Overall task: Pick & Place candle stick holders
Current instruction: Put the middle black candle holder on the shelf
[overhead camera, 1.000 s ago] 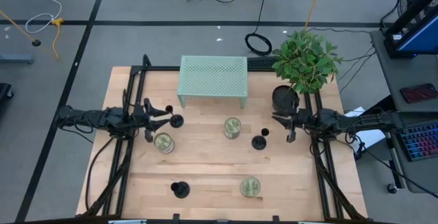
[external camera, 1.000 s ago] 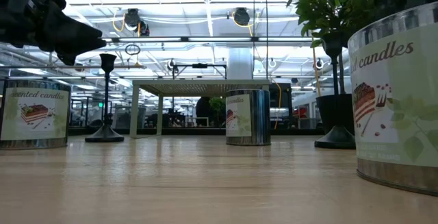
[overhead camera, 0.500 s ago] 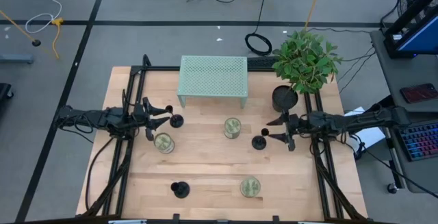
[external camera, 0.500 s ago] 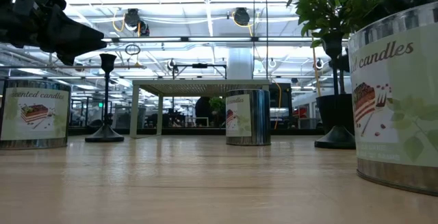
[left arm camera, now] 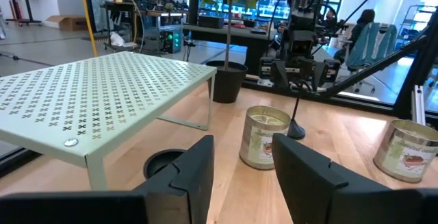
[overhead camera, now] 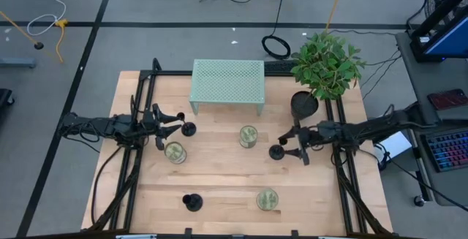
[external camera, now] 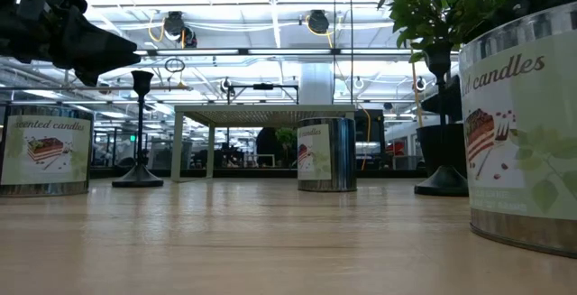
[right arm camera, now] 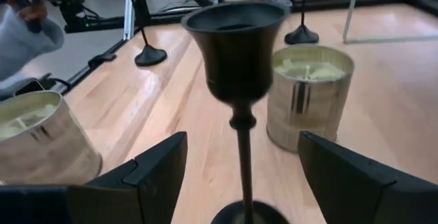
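2 arms reach for candle stick holders on the worktop.

On the left, the left gripper [overhead camera: 178, 125], jaws released, waits by 1 holder [overhead camera: 189, 129]. Another holder [overhead camera: 192, 202] stands near the front edge. On the right, the right gripper [overhead camera: 291, 146], jaws spread wide, sits around the middle holder [overhead camera: 276, 151]. It looks light, stiff and tippy; grab the thin stem.

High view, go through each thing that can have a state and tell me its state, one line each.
Right tool: open, fingers either side of a candle stick holder's stem, not closed on it.
That candle stick holder: upright on the table.
Left tool: open, at the candle stick holder by the rack.
Left candle stick holder: upright, not gripped.
Front candle stick holder: upright, standing free.
Three candle jars: upright, no lids.
Green rack: standing, top bare.
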